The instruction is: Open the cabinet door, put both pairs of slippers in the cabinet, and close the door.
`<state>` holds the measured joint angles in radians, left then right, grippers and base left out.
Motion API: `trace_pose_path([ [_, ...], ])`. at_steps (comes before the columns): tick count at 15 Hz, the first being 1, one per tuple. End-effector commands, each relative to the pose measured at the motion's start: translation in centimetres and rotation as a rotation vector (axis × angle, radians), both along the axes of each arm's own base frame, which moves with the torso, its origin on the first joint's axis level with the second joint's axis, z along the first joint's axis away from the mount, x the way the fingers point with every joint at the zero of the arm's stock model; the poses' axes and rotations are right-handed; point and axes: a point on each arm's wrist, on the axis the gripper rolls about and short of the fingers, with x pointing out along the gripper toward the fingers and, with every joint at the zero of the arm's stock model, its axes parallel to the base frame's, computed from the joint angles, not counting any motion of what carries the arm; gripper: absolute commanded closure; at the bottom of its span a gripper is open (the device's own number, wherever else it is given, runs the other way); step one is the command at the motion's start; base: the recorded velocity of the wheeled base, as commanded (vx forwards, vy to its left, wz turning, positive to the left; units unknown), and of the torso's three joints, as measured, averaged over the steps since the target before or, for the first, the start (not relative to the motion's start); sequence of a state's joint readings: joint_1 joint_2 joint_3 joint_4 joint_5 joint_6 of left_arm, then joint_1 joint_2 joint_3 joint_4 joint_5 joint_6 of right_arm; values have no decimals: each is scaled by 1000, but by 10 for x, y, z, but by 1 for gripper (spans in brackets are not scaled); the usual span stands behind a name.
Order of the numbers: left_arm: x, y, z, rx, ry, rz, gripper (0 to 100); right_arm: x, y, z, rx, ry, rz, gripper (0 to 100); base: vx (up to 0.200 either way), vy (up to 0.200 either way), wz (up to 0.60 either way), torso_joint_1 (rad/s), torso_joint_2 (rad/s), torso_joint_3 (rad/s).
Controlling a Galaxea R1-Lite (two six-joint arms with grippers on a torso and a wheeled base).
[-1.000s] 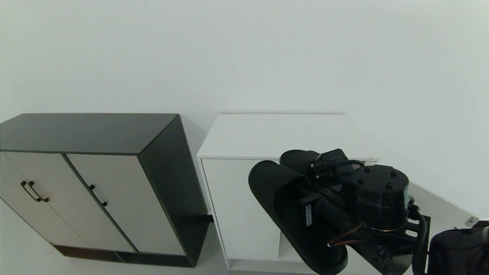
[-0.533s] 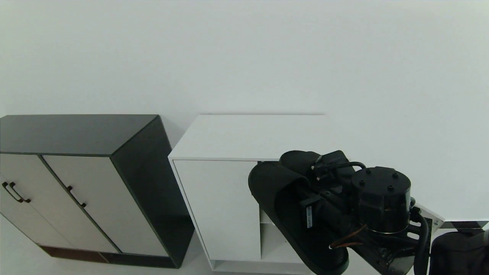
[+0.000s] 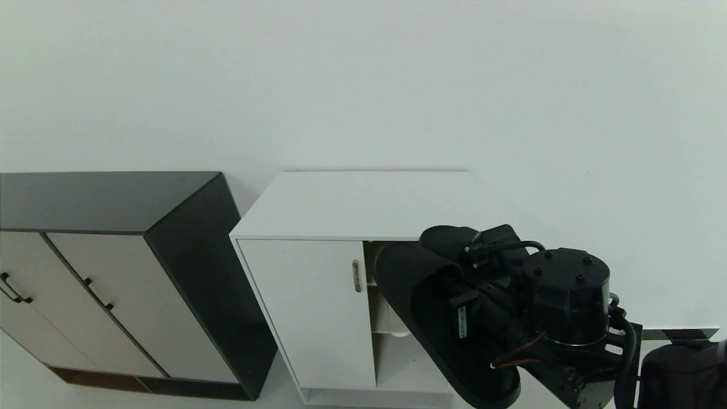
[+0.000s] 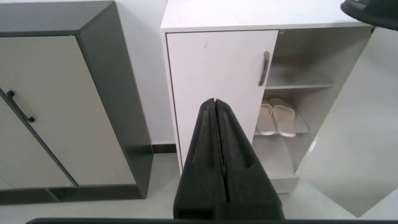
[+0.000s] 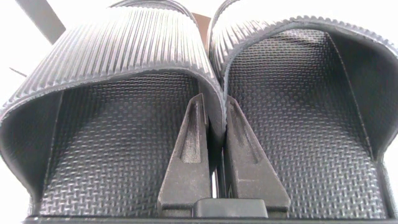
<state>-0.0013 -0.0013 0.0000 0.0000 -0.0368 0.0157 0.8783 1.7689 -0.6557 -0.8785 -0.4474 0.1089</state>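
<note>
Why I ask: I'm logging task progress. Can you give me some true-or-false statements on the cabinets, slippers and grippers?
1. The white cabinet is open on its right half. True.
2. The white slippers lie on the floor outside the cabinet. False: they lie inside the open compartment, below a shelf.
3. The right gripper is shut on the black slippers. True.
4. The left gripper is open wide. False: it is shut and holds nothing.
5. The dark cabinet has a door open. False: its visible doors are shut.
</note>
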Motion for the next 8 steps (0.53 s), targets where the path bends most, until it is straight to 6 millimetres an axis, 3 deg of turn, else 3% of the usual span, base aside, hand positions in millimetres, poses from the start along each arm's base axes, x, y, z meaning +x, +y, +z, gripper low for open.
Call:
trace_pose_path([
  [1,0,0,0,0,1,0,100,0,1,-1,-2,2,3,100,0,0,0,0,0,0],
  [8,0,0,0,0,1,0,100,3,2,-9,-17,20,-1,100,0,0,0,0,0,0],
])
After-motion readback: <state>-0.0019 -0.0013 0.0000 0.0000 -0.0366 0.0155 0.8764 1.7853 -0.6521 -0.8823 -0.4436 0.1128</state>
